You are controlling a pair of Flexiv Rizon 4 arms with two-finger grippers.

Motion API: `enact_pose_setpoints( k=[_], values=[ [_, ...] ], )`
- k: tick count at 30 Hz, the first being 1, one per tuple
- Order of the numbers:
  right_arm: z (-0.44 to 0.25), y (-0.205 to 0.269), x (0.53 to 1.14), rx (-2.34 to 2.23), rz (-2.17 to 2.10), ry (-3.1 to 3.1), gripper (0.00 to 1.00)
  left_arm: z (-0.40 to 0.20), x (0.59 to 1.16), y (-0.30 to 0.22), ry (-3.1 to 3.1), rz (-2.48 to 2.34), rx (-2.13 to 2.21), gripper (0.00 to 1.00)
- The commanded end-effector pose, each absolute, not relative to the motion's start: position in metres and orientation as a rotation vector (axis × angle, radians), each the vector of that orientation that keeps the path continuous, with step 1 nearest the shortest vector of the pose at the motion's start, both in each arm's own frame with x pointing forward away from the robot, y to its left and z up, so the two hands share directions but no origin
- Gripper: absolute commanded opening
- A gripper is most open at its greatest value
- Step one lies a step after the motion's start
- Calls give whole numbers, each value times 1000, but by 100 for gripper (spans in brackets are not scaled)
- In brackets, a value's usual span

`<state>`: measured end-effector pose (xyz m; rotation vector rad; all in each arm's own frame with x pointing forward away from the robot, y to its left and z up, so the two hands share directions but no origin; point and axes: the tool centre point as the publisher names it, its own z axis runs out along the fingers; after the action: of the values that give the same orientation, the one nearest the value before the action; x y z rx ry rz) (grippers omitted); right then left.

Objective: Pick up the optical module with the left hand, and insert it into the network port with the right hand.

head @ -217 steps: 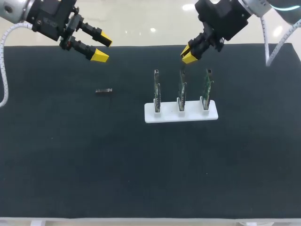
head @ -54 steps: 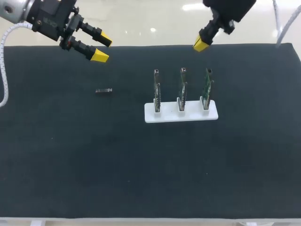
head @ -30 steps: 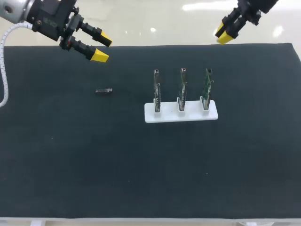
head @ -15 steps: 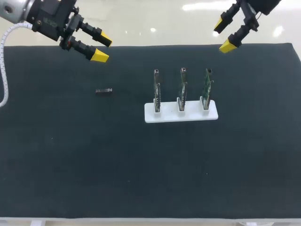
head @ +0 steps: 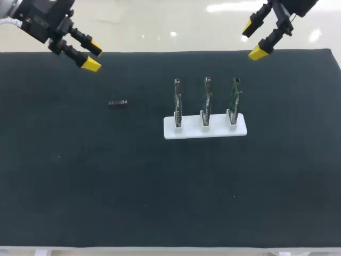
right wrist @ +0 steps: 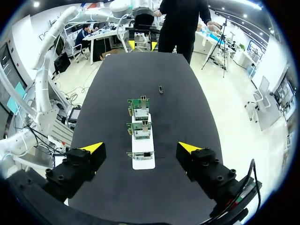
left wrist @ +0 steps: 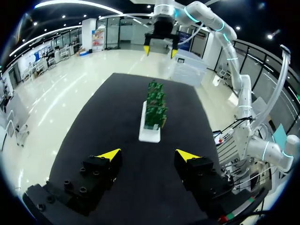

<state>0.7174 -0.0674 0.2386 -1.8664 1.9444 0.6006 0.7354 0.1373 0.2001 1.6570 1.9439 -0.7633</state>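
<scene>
The module (head: 118, 103) lies flat on the black tabletop (head: 160, 186), well left of the white stand (head: 205, 131) that holds three upright boards (head: 205, 98). Our left jaws hang apart and empty above the far left corner. Our right jaws, also apart and empty, hang above the far right edge.

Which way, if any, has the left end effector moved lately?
Yes. The left end effector shifted left, along the table's far edge, farther from the optical module.
</scene>
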Motion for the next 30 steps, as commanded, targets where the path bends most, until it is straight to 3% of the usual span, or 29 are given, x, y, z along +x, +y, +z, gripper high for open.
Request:
enact_pose_setpoints(
  k=[1, 18, 30],
  values=[
    [238, -67, 717, -1864, 599, 1944, 100, 191, 749, 140, 2043, -630, 1655, 100],
    [238, -67, 717, -1864, 599, 1944, 100, 97, 792, 160, 2409, -193, 1851, 100],
    [238, -67, 717, -1864, 599, 1944, 100, 52, 803, 173, 2339, -76, 2090, 100]
  ],
)
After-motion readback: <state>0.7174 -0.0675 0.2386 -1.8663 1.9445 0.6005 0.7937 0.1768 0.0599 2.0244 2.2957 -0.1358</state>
